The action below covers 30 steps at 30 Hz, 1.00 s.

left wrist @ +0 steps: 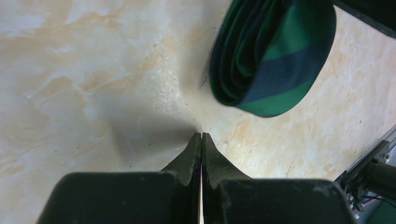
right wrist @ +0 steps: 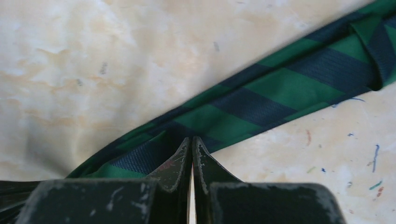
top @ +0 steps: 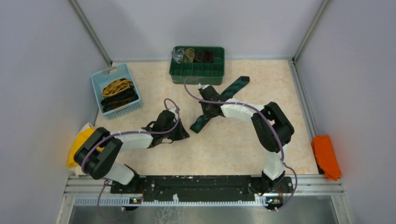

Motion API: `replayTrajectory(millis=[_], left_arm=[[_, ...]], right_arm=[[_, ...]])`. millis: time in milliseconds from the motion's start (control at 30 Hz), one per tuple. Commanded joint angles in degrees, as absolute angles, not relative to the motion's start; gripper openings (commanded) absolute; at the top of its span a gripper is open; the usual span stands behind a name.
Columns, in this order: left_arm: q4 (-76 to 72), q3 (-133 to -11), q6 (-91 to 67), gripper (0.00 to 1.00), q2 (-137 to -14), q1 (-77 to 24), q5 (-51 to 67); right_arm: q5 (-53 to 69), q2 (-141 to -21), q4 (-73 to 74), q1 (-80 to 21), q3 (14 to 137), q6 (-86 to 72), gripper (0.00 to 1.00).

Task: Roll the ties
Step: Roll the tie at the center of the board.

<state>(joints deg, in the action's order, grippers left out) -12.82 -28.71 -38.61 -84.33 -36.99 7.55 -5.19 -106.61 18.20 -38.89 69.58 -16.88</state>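
Both your end effectors are fully closed: the left end effector [left wrist: 201, 136] holds nothing, tips near the table [left wrist: 93, 70] beside the folded end of the green tie [left wrist: 275, 60]. The right end effector [right wrist: 192, 140] is moving, its tips at the tie's flat stretch mid-table; you cannot tell whether cloth is nipped.

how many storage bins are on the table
2: a light blue slotted plastic basket at the back left holding loose ties, and a dark green compartmented plastic crate at the back centre, rolled ties in its rear row.
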Motion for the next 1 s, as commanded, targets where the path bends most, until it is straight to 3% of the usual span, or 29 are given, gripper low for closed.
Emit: replayTrajectory(millis=[0, 467, 733, 967], left_arm=[[-9.1, -28.8, -37.6, 0.00, -87.8, -37.5, 8.6], [-4.9, -29.0, -36.2, 0.00, -85.0, -37.4, 4.2], [6.7, -31.4, -37.5, 0.00, -81.7, -37.4, -5.3], [14.2, -33.7, -40.6, 0.00, -77.3, -37.4, -15.0]], right_arm=[[-4.2, -107.7, 18.3, -42.1, 73.4, -16.2, 0.00], [-4.0, -109.2, 19.8, -46.5, 70.7, -19.2, 0.00], [-18.1, -105.2, 23.0, -46.5, 74.0, -17.8, 0.00], [-21.8, -97.2, 24.7, -46.5, 71.7, -18.7, 0.01]])
